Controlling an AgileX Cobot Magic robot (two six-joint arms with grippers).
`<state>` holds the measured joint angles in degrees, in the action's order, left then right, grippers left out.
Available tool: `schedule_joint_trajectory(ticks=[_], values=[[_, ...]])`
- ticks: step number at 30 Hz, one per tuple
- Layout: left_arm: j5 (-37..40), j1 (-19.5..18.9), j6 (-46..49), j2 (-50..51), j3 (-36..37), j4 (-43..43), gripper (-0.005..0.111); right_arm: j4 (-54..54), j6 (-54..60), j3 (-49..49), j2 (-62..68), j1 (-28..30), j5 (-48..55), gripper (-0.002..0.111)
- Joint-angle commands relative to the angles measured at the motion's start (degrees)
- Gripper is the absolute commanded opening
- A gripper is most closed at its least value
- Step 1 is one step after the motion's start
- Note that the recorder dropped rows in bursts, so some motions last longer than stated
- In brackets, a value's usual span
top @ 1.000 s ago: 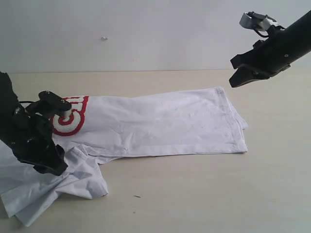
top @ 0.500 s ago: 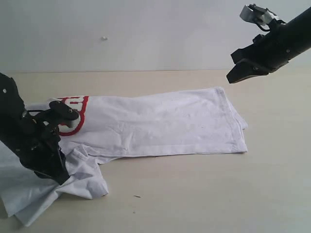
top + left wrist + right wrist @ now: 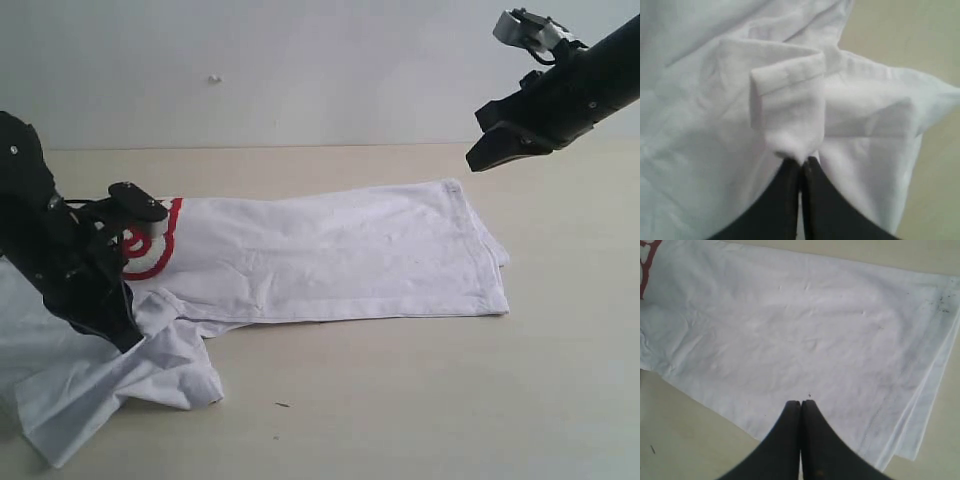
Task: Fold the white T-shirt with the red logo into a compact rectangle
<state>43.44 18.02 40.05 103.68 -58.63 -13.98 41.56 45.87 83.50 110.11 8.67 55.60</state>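
Note:
The white T-shirt point(image 3: 330, 255) lies flat across the table, its body folded lengthwise, with a crumpled sleeve point(image 3: 150, 375) at the near left. Part of the red logo point(image 3: 160, 245) shows beside the left arm. My left gripper point(image 3: 128, 345) is down on that sleeve; in the left wrist view it point(image 3: 801, 161) is shut on a pinched fold of the sleeve hem point(image 3: 790, 115). My right gripper point(image 3: 478, 160) hangs shut and empty in the air above the shirt's right end. In the right wrist view it point(image 3: 801, 402) is over the shirt body point(image 3: 815, 330).
The beige table point(image 3: 450, 390) runs bare in front of and to the right of the shirt. A pale wall stands behind it. A tiny dark speck point(image 3: 283, 405) lies on the table near the sleeve.
My left gripper has closed on the sleeve fabric and shifted slightly up and back with it. The right arm rose a little, then held still.

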Motion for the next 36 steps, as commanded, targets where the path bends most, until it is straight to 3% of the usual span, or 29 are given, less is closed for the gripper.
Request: schedule_joint_trajectory(ticks=[1,10,20,23,27,29,32,36], values=[[0.86,0.23,0.17,-1.67,-2.47,3.77,0.0,0.48,0.97,0.28,-0.56,0.0,-0.43,0.0],[-2.64,3.21,0.17,-2.3,-4.1,24.03,0.0,-0.17,0.97,0.28,-0.56,0.0,-1.2,0.0],[-13.59,8.48,0.17,-1.82,-4.1,36.92,0.001,-0.28,1.6,0.28,-0.56,0.0,-1.93,0.0],[-13.59,8.91,0.17,-0.47,-4.0,41.69,0.014,-0.28,1.6,0.28,-0.56,0.0,-2.11,0.0],[-15.12,8.91,-1.41,1.1,-4.0,45.05,0.042,-0.4,1.6,0.28,-0.56,0.0,-2.52,0.0],[-16.88,8.91,-5.39,1.58,-4.0,48.74,0.049,-0.4,1.6,0.28,-0.56,0.0,-2.77,0.0],[-18.5,8.91,-17.14,1.6,-4.0,56.95,0.049,-0.4,1.6,0.28,-0.56,0.0,-2.97,0.0],[-14.7,8.91,-31.43,1.6,-4.0,55.87,0.047,-0.4,1.6,0.28,-0.56,0.0,-3.3,0.0]])
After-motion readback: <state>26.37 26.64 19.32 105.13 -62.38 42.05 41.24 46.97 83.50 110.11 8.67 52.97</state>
